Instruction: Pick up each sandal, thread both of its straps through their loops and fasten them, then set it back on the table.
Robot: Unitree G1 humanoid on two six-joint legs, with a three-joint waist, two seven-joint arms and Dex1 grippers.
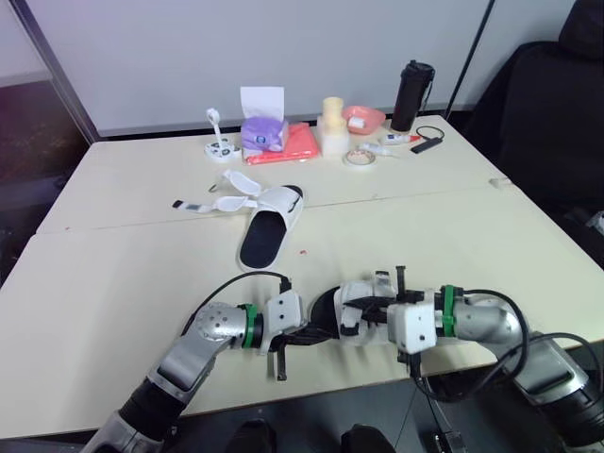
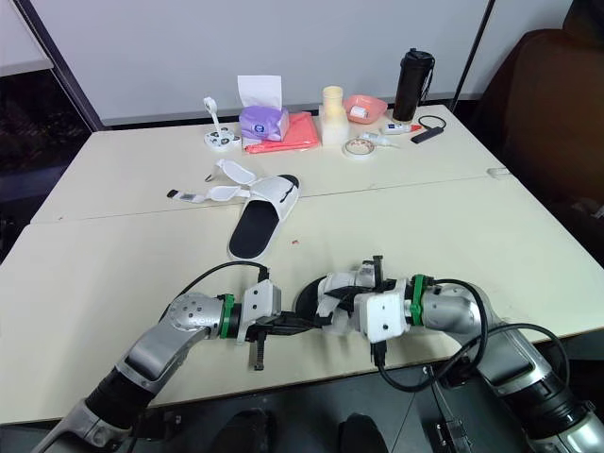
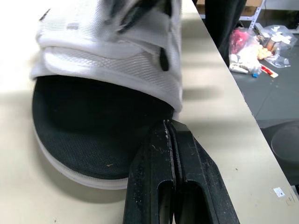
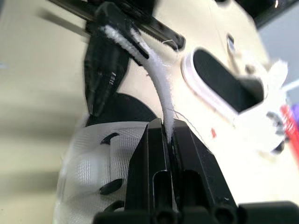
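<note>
Between the two grippers, the near sandal point(image 1: 351, 307) lies crosswise, bare sole end toward the left gripper point(image 3: 169, 125), whose fingers are together against its edge. The right gripper point(image 4: 167, 127) is clamped on its strap point(image 4: 156, 81).

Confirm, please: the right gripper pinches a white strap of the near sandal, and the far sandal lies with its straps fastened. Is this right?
Not quite. The right gripper pinches a white strap of the near sandal, but the far sandal lies with its straps unfastened, spread loose, as the left eye view shows.
</note>
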